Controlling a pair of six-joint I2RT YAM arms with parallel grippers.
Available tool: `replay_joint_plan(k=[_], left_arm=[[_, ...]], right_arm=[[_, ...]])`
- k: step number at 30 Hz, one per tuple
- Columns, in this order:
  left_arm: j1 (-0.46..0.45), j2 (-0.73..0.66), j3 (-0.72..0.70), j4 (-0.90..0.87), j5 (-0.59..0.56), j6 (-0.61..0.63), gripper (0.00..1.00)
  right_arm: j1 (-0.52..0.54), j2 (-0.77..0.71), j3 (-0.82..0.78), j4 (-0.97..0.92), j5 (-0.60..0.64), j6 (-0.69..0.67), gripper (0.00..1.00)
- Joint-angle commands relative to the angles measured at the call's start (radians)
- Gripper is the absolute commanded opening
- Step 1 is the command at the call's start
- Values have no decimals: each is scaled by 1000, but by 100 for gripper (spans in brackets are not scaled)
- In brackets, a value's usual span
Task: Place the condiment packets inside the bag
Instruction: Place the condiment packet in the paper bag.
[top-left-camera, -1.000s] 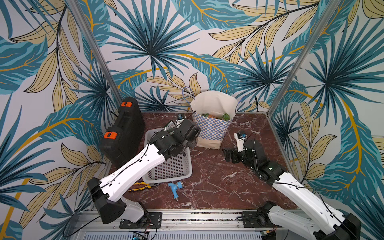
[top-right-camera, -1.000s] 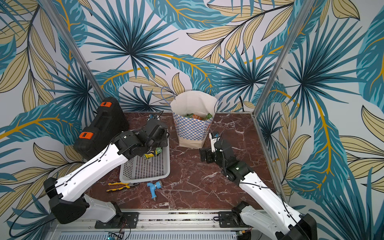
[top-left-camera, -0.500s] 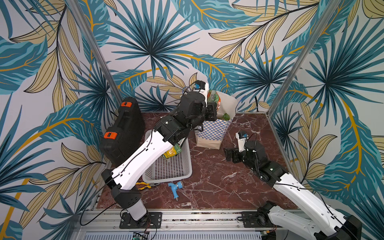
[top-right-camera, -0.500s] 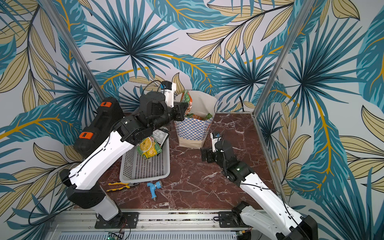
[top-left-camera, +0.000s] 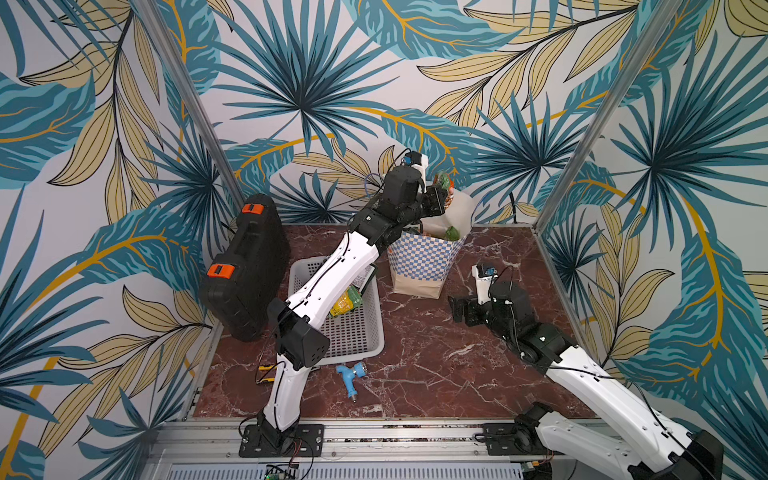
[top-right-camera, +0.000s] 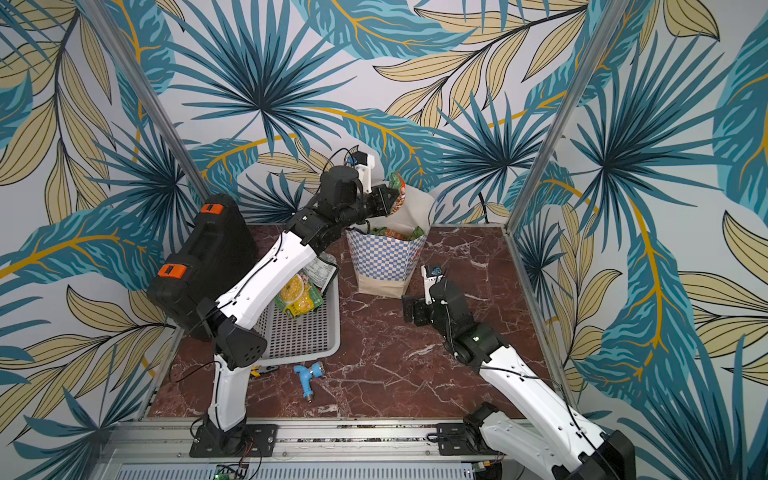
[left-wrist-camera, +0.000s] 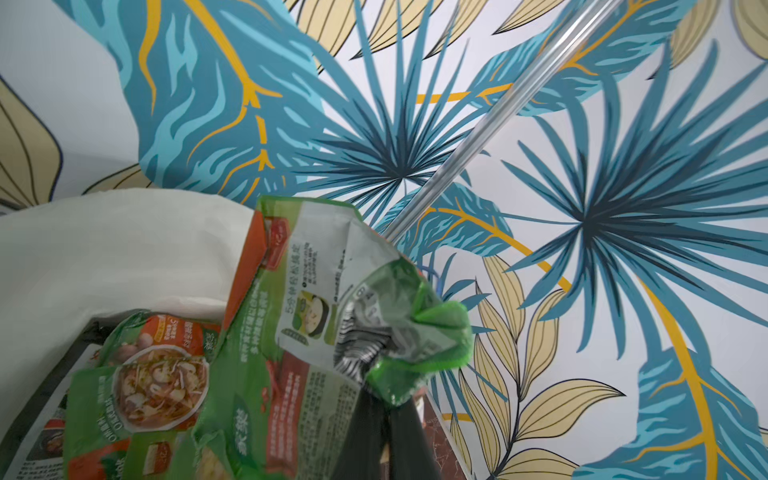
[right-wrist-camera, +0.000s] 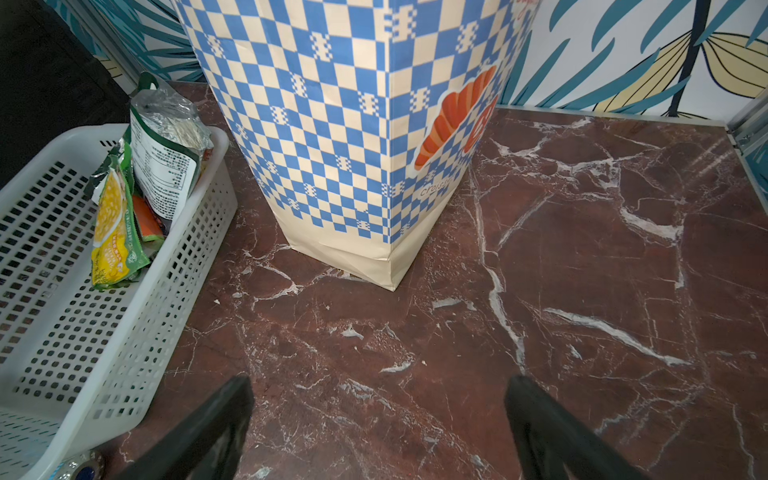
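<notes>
We show the bag (top-left-camera: 422, 262) standing upright on the surface (top-left-camera: 436, 374) near the back wall. Its long axis is vertical, its mouth faces up, and one bottom corner points toward the right gripper (right-wrist-camera: 376, 390). Green packets (top-right-camera: 399, 232) lie inside it just under the rim.

The left gripper (top-right-camera: 394, 200) is pressed together on a green and orange packet (top-left-camera: 444, 187), which it holds above the bag's mouth and against the tall cream back panel. In both top views the packet's long axis runs nearly upright, with its green edge uppermost. The left wrist view shows the foil crumpled where the fingers (left-wrist-camera: 374, 419) pinch it.

The other packets rest in the far end of the white perforated basket (top-left-camera: 357, 345), just beside the bag. A yellow-orange one (right-wrist-camera: 114, 232) leans on its long edge, and a silver one (right-wrist-camera: 166, 166) stands with its printed label facing out.

The left arm rises from the front rail and bends sharply at the elbow by the basket's front. Its forearm reaches diagonally over the basket, with the wrist turned sideways toward the bag. The right arm is extended. Its gripper is spread wide and empty, well above the surface and aimed at the bag's base.

The surface is dark red marble with white veins. On it are a black case (top-left-camera: 245, 266) standing on edge at the left, a blue tap fitting (top-left-camera: 351, 376) and yellow-handled pliers (top-left-camera: 266, 374) near the front. Leaf-patterned walls (top-left-camera: 311, 83) enclose three sides.
</notes>
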Motion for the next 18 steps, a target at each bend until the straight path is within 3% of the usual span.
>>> replay_joint_plan(k=[1, 6, 9, 10, 11, 12, 14, 18], left_arm=[[21, -3, 61, -99, 21, -104, 0], [30, -6, 38, -245, 29, -150, 0], [29, -52, -31, -247, 50, -165, 0], [27, -74, -50, -243, 46, -158, 8], [25, -93, -63, -241, 38, -146, 27], [20, -108, -66, -246, 23, -129, 40], [7, -142, -65, -269, -16, -88, 55], [-15, -213, -88, -304, -74, -11, 73]], right_arm=[[2, 6, -15, 12, 14, 9, 100], [1, 16, -14, 13, 11, 12, 100], [1, 22, -13, 15, 9, 10, 100], [1, 25, -12, 15, 8, 11, 100], [2, 26, -11, 15, 6, 12, 100], [1, 26, -12, 15, 5, 11, 100], [0, 25, -12, 15, 1, 12, 99], [1, 25, -15, 18, -5, 13, 99]])
